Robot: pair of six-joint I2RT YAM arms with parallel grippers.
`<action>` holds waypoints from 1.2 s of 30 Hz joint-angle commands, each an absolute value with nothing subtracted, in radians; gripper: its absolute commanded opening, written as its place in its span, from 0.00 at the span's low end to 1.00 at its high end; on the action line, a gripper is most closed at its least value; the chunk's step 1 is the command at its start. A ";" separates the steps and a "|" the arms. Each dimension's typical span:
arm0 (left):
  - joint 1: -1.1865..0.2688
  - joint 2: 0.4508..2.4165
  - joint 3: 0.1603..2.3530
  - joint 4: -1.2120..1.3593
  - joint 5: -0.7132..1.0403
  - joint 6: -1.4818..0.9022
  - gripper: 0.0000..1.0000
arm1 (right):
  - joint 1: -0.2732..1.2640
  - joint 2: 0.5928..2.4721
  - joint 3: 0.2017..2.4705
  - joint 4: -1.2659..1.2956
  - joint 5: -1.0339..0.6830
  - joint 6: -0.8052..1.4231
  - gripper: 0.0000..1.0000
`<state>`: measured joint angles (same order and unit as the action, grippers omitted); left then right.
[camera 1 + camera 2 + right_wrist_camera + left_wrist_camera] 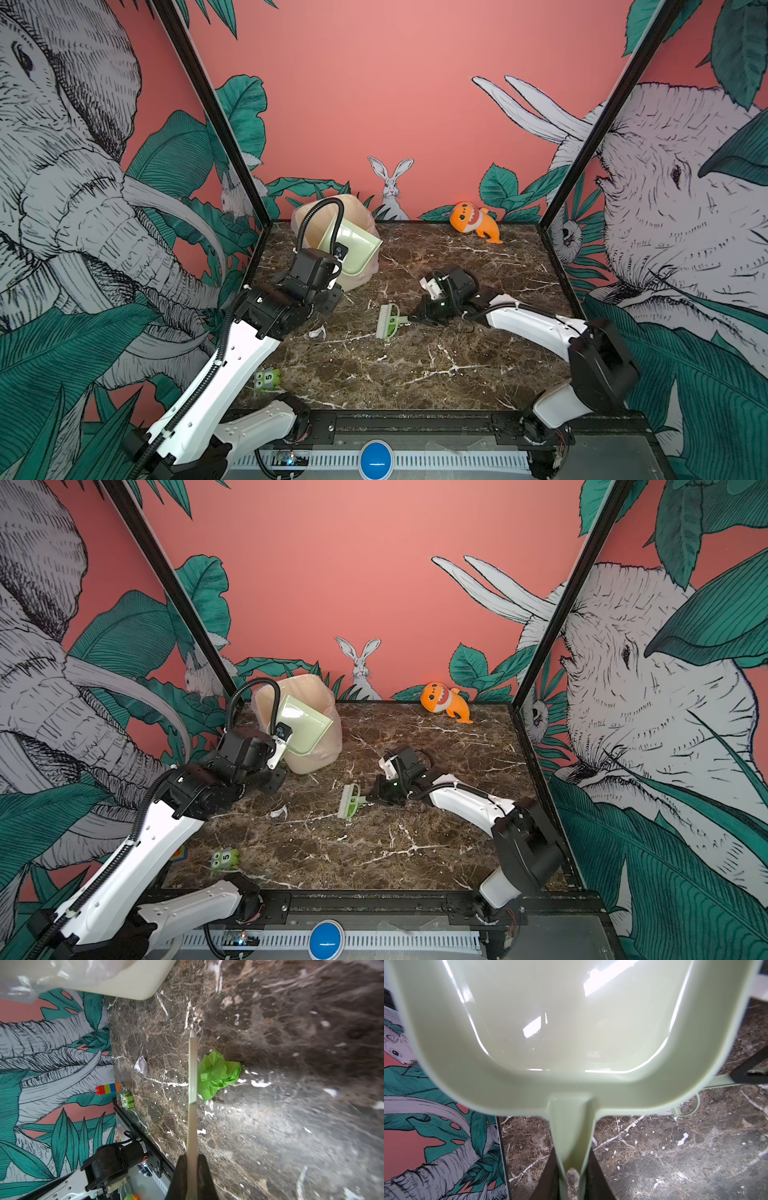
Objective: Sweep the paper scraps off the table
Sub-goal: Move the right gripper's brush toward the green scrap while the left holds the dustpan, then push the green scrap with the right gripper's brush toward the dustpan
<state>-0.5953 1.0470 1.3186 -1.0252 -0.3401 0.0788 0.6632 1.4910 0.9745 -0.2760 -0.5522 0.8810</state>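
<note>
My left gripper [572, 1167] is shut on the handle of the pale green dustpan [571, 1022], which is raised and tipped against the mouth of the bin [361, 278] at the back left of the table [436, 374]. No paper shows inside the pan. Mid-table, my right gripper [192, 1165] is shut on the handle of the brush [388, 322], held low over the marble. Of the paper scraps, a bright green one [218, 1076] lies right beside the brush head and a white one [318, 331] lies left of the brush, below my left arm.
An orange plush shark [473, 220] lies at the back right by the wall. A small green block toy [268, 378] sits near the front left edge, with a strip of coloured bricks [108, 1088] beside it. The black frame posts stand at the back corners.
</note>
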 commanded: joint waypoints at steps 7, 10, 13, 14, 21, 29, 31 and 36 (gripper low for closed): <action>-0.617 1.054 1.266 -1.013 -0.288 0.043 0.15 | 0.516 1.263 0.905 -0.658 -0.480 0.726 0.00; -0.623 1.052 1.262 -1.019 -0.286 0.043 0.15 | 0.494 1.228 0.925 -0.701 -0.499 0.704 0.00; -0.629 1.052 1.262 -1.026 -0.288 0.041 0.16 | 0.498 1.224 0.974 -0.707 -0.513 0.709 0.00; -0.632 1.052 1.260 -1.026 -0.288 0.039 0.16 | 0.503 1.221 0.991 -0.705 -0.508 0.719 0.00; -0.650 1.057 1.255 -1.029 -0.291 0.022 0.16 | 0.559 1.241 1.188 -0.820 -0.380 0.691 0.00; -0.671 1.066 1.234 -1.032 -0.300 0.009 0.16 | 0.613 1.353 1.102 -0.560 -0.476 0.780 0.00; -0.678 1.068 1.227 -1.034 -0.299 0.005 0.16 | 0.617 1.396 1.077 -0.493 -0.493 0.797 0.00; -0.694 1.069 1.213 -1.039 -0.305 -0.004 0.16 | 0.604 1.427 1.037 -0.472 -0.500 0.785 0.00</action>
<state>-0.6838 1.0725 1.2301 -1.0210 -0.2966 0.0223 0.6113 1.4479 1.0424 -0.5339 -0.4828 0.7719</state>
